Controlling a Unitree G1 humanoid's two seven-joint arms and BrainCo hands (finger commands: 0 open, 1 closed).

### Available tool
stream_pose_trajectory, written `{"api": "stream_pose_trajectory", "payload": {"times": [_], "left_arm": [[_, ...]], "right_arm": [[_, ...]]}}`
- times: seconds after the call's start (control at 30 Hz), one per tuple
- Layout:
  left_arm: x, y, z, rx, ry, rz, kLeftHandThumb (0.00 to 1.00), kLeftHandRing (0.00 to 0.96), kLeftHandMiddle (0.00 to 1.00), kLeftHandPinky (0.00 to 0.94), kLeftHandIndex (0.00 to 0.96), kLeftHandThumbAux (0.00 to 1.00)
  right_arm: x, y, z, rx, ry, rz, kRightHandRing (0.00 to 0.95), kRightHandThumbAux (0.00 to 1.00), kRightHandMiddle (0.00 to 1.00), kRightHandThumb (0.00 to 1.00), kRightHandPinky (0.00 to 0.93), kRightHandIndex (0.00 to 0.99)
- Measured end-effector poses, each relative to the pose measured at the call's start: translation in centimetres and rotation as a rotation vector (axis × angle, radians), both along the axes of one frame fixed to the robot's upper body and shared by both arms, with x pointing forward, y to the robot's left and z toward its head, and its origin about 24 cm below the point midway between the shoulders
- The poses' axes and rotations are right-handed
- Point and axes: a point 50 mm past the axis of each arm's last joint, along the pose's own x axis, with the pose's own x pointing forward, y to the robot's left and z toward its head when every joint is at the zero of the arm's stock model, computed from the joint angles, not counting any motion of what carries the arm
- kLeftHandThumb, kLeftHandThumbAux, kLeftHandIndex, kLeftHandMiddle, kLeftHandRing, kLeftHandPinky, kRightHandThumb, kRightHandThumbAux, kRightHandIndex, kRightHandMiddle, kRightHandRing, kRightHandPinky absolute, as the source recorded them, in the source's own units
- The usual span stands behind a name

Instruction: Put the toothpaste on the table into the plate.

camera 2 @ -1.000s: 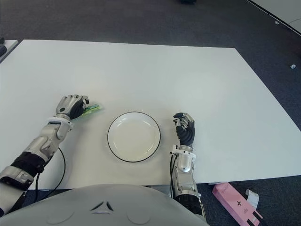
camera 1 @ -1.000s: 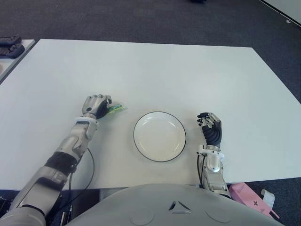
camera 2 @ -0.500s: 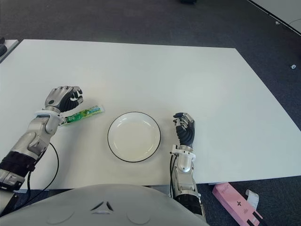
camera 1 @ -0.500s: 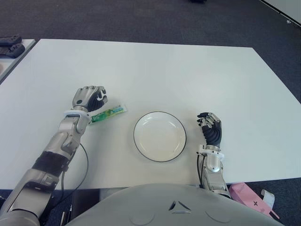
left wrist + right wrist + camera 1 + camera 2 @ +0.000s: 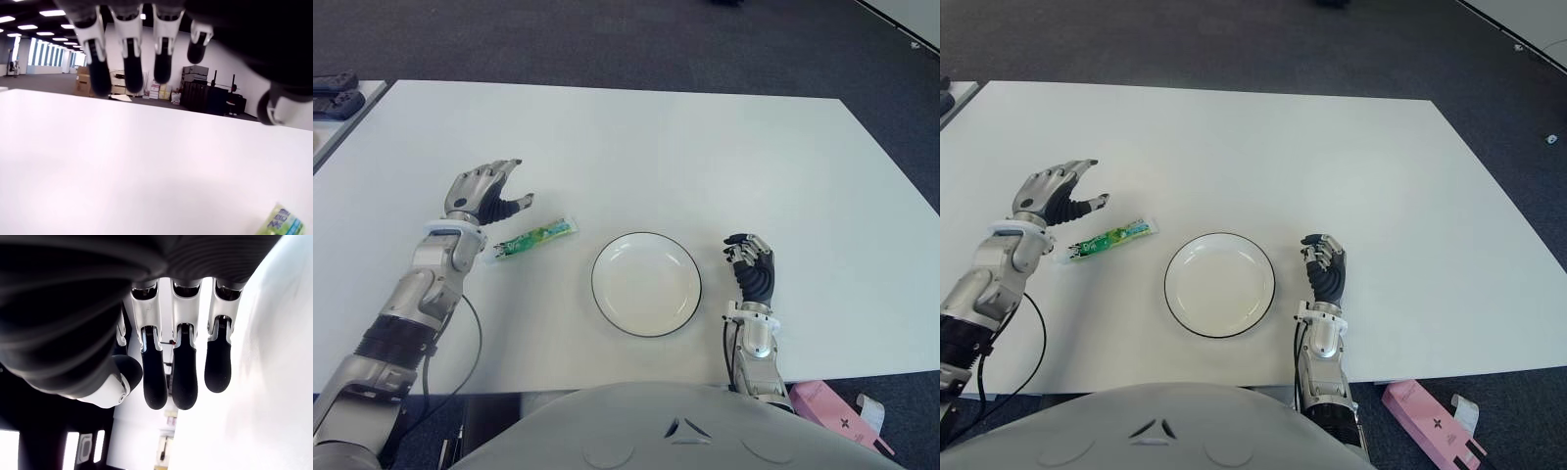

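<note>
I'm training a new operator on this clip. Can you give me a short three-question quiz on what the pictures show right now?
1. True or false: the toothpaste already lies in the plate.
2. Which robot hand is nearer the toothpaste? A) left robot hand B) right robot hand
3. Fill in: the left robot hand's fingers are spread and hold ____.

Key
1. False: it lies on the table, to the robot's left of the plate and apart from it.
2. A: it hangs beside the tube, while the right one shows on the plate's other side.
3. Nothing.
</note>
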Motion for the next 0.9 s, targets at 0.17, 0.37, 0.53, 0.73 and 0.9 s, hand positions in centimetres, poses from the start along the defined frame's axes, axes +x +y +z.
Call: {"api": "stream_pose_trajectory", "payload": {"times": [0.17, 0.37, 0.53, 0.73, 0.9], "left_arm": [[-0.1, -0.1, 0.4, 0.017, 0.023, -0.021, 0.419, 0.153, 0.100, 0.226, 0.020, 0.262], [-0.3, -0.2, 0.8, 0.040, 0.078, -0.050, 0.435, 0.149, 0.094, 0.232, 0.027, 0.238], [-0.5, -0.4, 1.2, 0.030, 0.129, -0.073, 0.452, 0.152, 0.094, 0.243, 0.035, 0.227], [-0.9, -0.8, 1.0, 0.016, 0.203, -0.111, 0.469, 0.158, 0.104, 0.253, 0.036, 0.221], [-1.2, -0.9, 0.6, 0.016, 0.285, -0.136, 0.487, 0.170, 0.105, 0.282, 0.039, 0.227]], "right_arm": [[0.0, 0.0, 0.0, 0.002, 0.000, 0.000, 0.511, 0.731, 0.496, 0.713, 0.515, 0.427], [0.0, 0.0, 0.0, 0.003, -0.001, 0.000, 0.507, 0.731, 0.496, 0.713, 0.512, 0.428], [-0.1, 0.0, 0.0, 0.004, -0.001, 0.001, 0.512, 0.731, 0.493, 0.713, 0.527, 0.428], [-0.1, 0.1, 0.0, 0.003, -0.002, 0.003, 0.513, 0.731, 0.493, 0.711, 0.524, 0.427], [-0.1, 0.0, 0.0, 0.003, -0.002, 0.003, 0.516, 0.731, 0.495, 0.711, 0.528, 0.428]]}}
